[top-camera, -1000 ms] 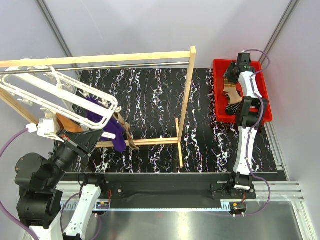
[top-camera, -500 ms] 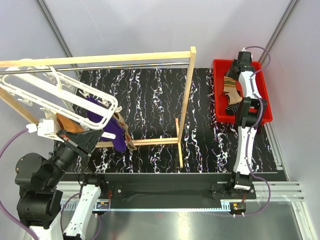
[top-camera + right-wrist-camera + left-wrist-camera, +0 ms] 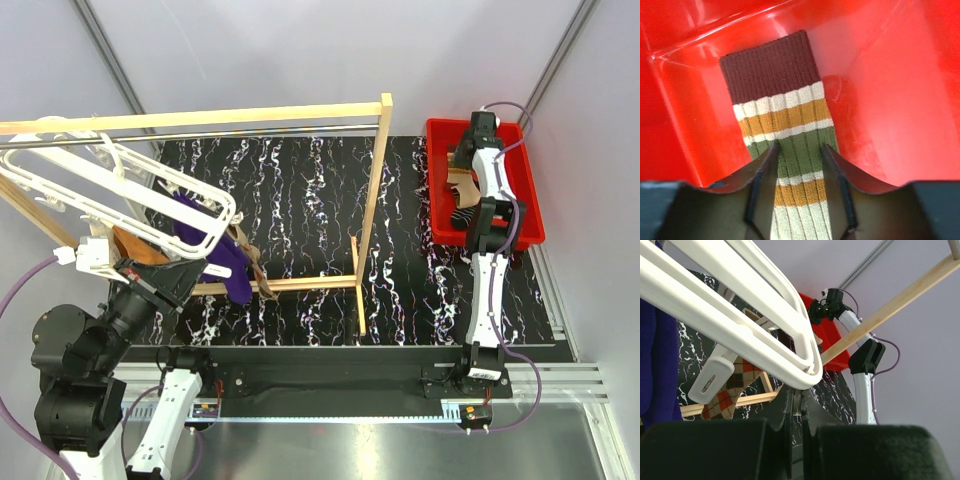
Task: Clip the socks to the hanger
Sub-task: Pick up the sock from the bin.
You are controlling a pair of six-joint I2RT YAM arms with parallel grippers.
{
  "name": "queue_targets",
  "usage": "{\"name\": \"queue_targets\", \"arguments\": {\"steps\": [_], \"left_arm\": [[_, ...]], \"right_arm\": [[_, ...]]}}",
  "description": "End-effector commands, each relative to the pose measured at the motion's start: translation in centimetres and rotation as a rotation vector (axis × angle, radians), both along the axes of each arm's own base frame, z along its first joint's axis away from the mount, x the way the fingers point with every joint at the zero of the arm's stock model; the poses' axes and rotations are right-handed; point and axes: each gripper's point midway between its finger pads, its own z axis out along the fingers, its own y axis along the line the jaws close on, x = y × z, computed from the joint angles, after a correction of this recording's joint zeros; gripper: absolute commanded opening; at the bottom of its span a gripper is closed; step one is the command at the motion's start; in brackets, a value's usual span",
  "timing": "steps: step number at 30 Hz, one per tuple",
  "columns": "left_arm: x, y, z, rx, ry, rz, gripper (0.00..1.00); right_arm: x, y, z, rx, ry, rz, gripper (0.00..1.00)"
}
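Black marbled tabletop [image 3: 300, 200] runs under a wooden frame [image 3: 375, 190], with a red bin [image 3: 532, 205] at its far right corner. Over the last second the right arm has lowered slightly at the far end of that bin, and the right gripper [image 3: 470, 150] now hangs low over a striped sock [image 3: 775, 80] with a maroon cuff and cream, mustard and green bands. I read this as the reach for the next sock nearing its grasp. That sock lies flat on the bin floor, cuff toward the back wall, its leg running between the two fingers of the right gripper [image 3: 800, 150]. The fingers stand apart on either side of the fabric and have not pinched it. On the left, the white hanger [image 3: 120, 195] tilts across the frame's rod, with a purple sock [image 3: 225, 262] and an orange-brown argyle sock [image 3: 732, 390] already hanging below it. The left gripper [image 3: 797, 412] sits just under the hanger's rim; it is closed on the hanger.
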Motion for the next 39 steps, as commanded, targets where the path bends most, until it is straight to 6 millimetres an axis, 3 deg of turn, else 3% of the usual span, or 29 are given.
{"name": "queue_targets", "arguments": {"steps": [1,5,8,12,18,19,21,27,28,29,33,35,36,37,38,39], "left_arm": [[0.0,0.0,-0.5,0.014,0.008,-0.005,0.0],[0.1,-0.1,-0.6,0.014,0.011,-0.009,0.0],[0.0,-0.1,-0.7,0.014,0.014,-0.009,0.0],[0.0,-0.1,-0.8,0.01,0.016,-0.005,0.0],[0.1,-0.1,-0.9,0.007,0.019,-0.005,0.0],[0.1,-0.1,-0.9,0.009,0.019,-0.005,0.0],[0.1,0.0,-0.9,0.01,0.018,-0.003,0.0],[0.0,-0.1,-0.5,-0.003,0.003,-0.003,0.0],[0.0,-0.1,-0.6,-0.003,0.003,-0.006,0.0],[0.0,-0.1,-0.6,-0.003,0.003,-0.006,0.0],[0.0,-0.1,-0.9,0.001,0.01,-0.003,0.0],[0.1,0.0,-1.0,-0.002,0.01,0.0,0.0],[0.1,0.0,-1.1,-0.002,0.007,0.0,0.0],[0.1,-0.1,-1.2,-0.003,0.012,-0.001,0.0],[0.2,-0.1,-1.2,-0.003,0.012,-0.003,0.0],[0.3,-0.1,-1.4,-0.003,0.016,-0.003,0.0]], "right_arm": [[0.0,0.7,-0.6,-0.048,0.028,0.02,0.42],[0.2,0.9,-0.1,-0.055,0.011,0.027,0.23],[0.4,0.7,0.8,-0.072,-0.002,0.024,0.01],[0.4,0.5,3.1,-0.076,-0.034,0.003,0.0],[-0.4,0.5,12.4,-0.063,-0.164,-0.03,0.0],[-1.0,0.8,16.0,-0.056,-0.217,-0.031,0.0],[-2.0,1.5,17.5,-0.023,-0.239,-0.027,0.0],[-8.6,3.7,26.4,0.073,-0.394,-0.023,0.0],[-10.5,4.3,29.8,0.084,-0.458,-0.008,0.0],[-11.6,5.3,29.1,0.121,-0.443,0.015,0.0],[-16.9,9.0,33.8,0.148,-0.555,0.15,0.0],[-20.7,10.6,36.0,0.156,-0.608,0.227,0.0],[-23.5,11.2,38.7,0.15,-0.679,0.255,0.0],[-24.8,11.7,37.5,0.16,-0.666,0.271,0.0],[-26.2,12.7,38.3,0.179,-0.699,0.324,0.0],[-29.2,13.4,40.5,0.177,-0.768,0.358,0.0]]}}
